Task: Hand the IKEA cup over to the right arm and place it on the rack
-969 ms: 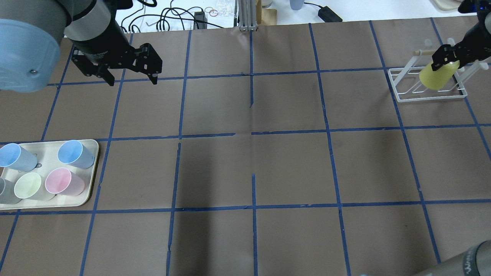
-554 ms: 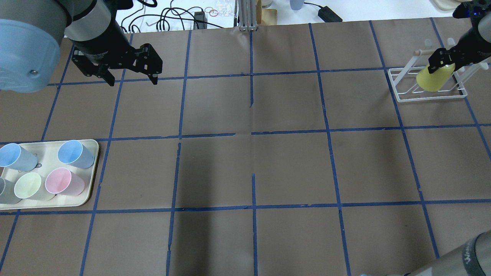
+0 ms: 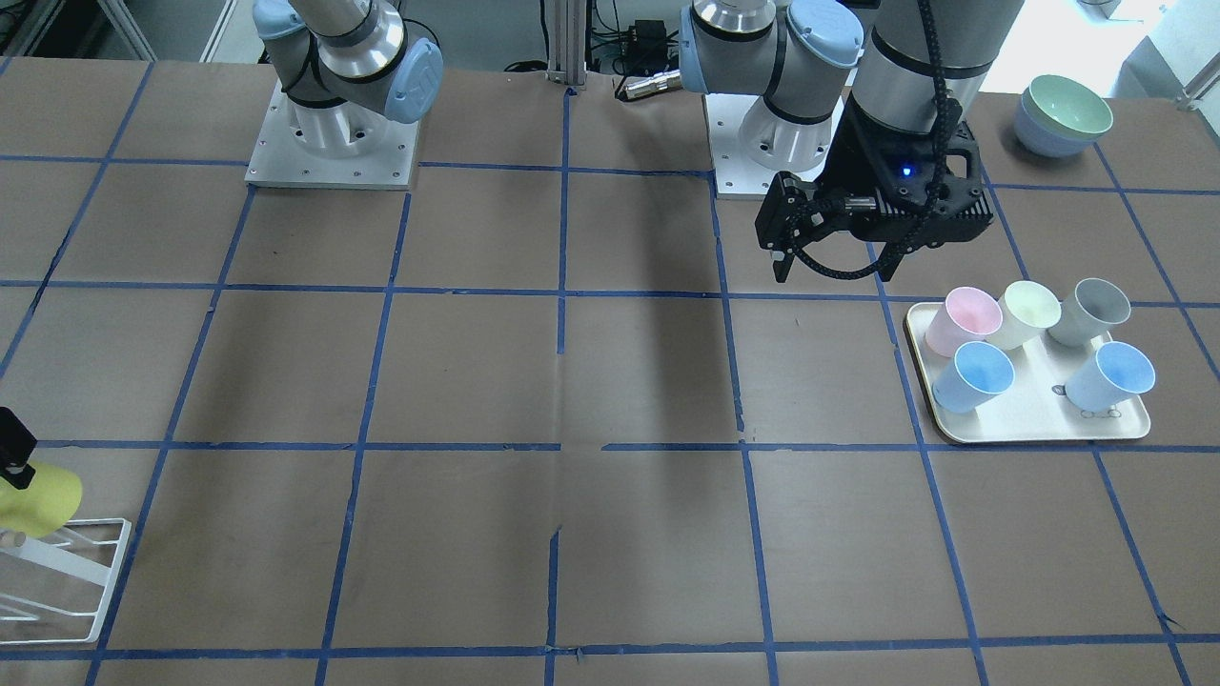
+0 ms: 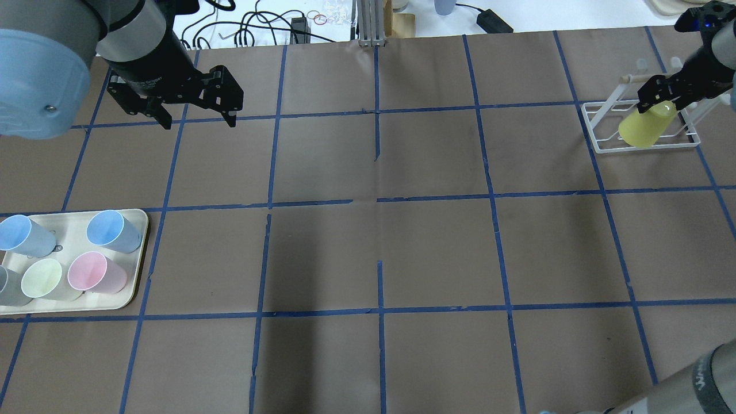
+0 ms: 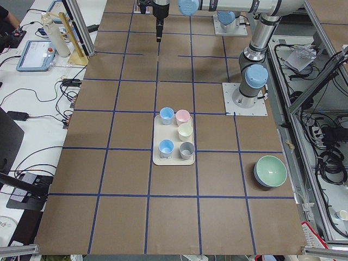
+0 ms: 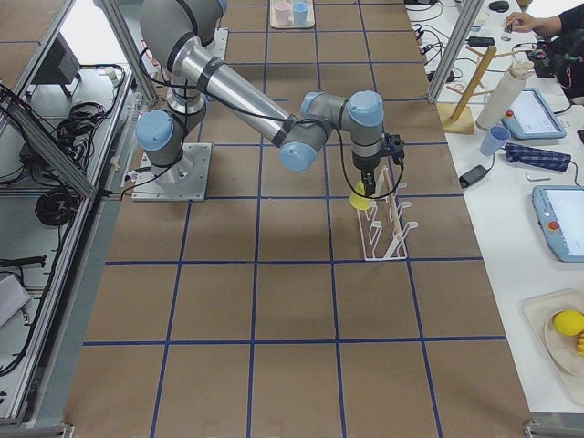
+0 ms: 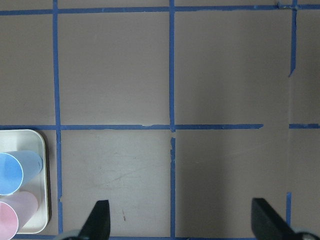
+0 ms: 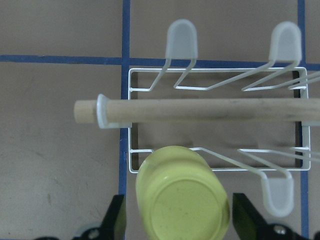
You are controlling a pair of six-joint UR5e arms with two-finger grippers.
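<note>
The bright yellow IKEA cup [image 4: 643, 129] hangs rim-down and tilted over the left end of the white wire rack [image 4: 598, 123]. My right gripper [image 4: 661, 96] is opening around the cup's base. In the right wrist view the cup [image 8: 182, 197] sits between the fingers [image 8: 116, 216], in front of the rack's wooden-tipped bar [image 8: 200, 110]. The front-facing view shows the cup [image 3: 36, 500] above the rack [image 3: 81, 570] at the left edge. My left gripper [image 4: 198, 119] is open and empty at the far left, high above the table.
A cream tray [image 4: 72, 233] at the near left holds several pastel cups: blue, pink, pale green and grey. Stacked bowls [image 3: 1063, 114] sit beside the left arm's base. Cables and clutter lie beyond the table's far edge.
My right gripper has carried the yellow cup a little left and down over the rack's left end. The left arm has not moved.
</note>
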